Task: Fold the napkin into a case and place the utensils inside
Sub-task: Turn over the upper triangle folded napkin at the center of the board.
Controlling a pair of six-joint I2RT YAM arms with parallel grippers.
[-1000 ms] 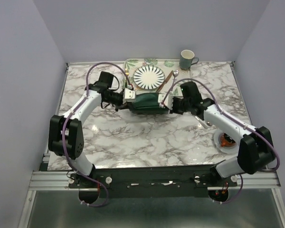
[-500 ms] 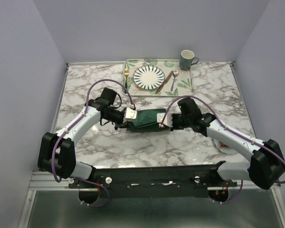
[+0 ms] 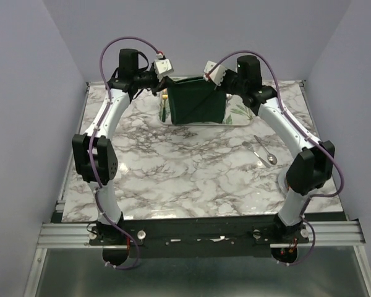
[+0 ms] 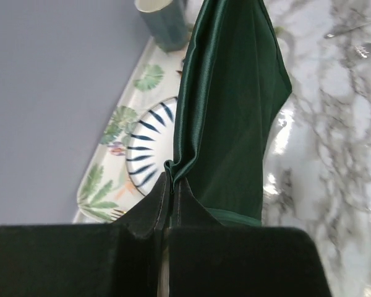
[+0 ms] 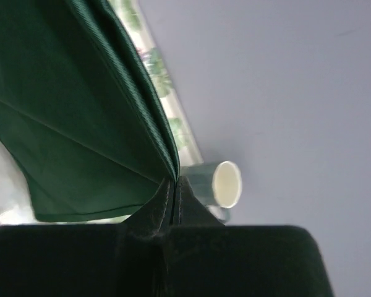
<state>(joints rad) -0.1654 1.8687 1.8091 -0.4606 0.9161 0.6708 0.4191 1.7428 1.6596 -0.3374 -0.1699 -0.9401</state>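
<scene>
Both arms have risen from low over the marble to the upper middle of the top view, taking the napkin (image 3: 195, 102) off the table. It now hangs as a flat green sheet in front of the tray (image 3: 240, 115), hiding the plate. The left gripper (image 3: 167, 79) is clamped on its upper left corner and the right gripper (image 3: 206, 78) on its upper right. In the right wrist view a mug (image 5: 219, 183) shows at lower centre.

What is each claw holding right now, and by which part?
Both hold the napkin: the left claw pinches one top corner, the right claw the other; the cloth hangs between them.
</scene>
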